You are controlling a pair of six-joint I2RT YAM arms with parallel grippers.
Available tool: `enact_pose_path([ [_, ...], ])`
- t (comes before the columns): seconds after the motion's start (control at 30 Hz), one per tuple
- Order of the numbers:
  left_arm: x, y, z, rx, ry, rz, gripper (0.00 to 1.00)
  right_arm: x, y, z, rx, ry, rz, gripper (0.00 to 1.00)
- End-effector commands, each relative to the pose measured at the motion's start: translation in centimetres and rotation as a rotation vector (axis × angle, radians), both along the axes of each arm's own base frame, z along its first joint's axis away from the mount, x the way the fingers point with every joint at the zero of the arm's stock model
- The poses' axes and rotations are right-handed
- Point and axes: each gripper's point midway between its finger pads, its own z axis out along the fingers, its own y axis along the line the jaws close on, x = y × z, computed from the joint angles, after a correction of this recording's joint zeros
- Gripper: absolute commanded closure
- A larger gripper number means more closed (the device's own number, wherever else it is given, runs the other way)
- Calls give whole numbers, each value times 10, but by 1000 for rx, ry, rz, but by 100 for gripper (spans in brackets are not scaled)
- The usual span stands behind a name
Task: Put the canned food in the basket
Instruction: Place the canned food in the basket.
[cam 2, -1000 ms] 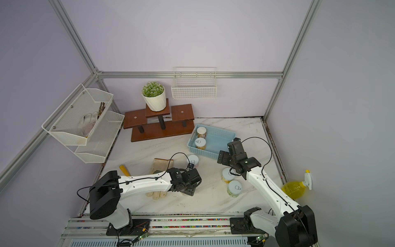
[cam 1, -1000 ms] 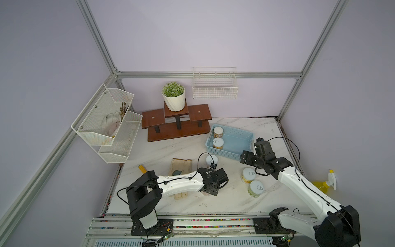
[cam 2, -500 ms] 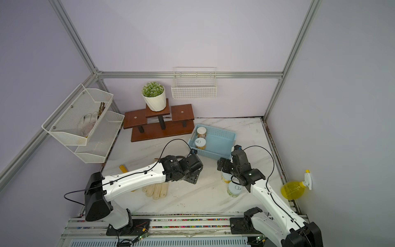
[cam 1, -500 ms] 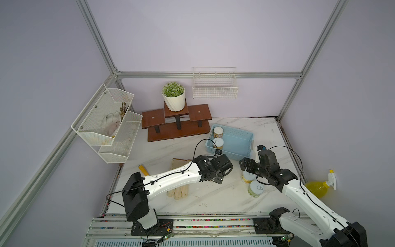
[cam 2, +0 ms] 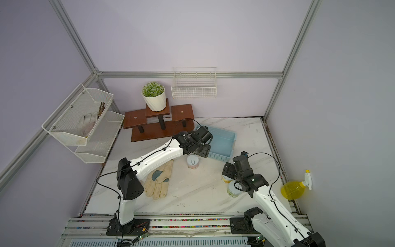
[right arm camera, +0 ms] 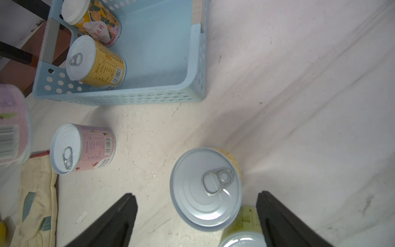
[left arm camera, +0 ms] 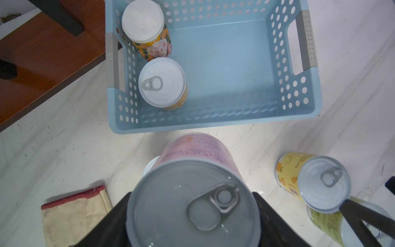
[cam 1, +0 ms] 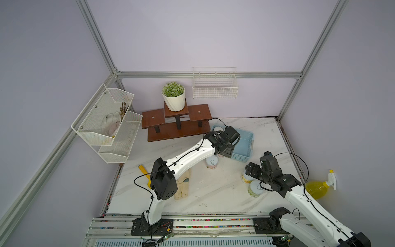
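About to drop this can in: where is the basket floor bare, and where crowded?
Bare: the basket floor from its middle to the handle end away from the wooden stand. Crowded: the stand-side end, where the white-topped can and the pull-tab can stand together.

The table (cam 1: 213,198) bears basket (cam 1: 242,157), pink tin (cam 1: 212,162), yellow tin (cam 1: 245,179), green tin (cam 1: 255,189), glove (cam 1: 181,188), stand (cam 1: 171,132).

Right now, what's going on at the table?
The left gripper holds a pink can, lifted just short of the blue basket, which has two cans inside. The right gripper hovers open over a yellow can beside a green can. A second pink can stands on the table.
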Motion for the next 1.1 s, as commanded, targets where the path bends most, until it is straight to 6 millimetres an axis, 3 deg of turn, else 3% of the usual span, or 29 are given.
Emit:
enact_pose_path([
  [0.0, 19, -21, 35, -78, -85, -69, 53, -1, 12, 7, 40, -28, 75, 8],
  [0.13, 38, -36, 32, -100, -104, -92, 52, -5, 14, 5, 54, -27, 82, 8],
  [0.43, 67, -48, 18, -121, -128, -96, 53, -12, 10, 2, 54, -38, 74, 8],
  [0.9, 93, -73, 5, -172, -170, -116, 53, -15, 12, -2, 70, -41, 85, 8],
  [1.07, 98, -78, -8, -158, -170, -118, 52, -11, 16, 6, 87, -69, 98, 8],
])
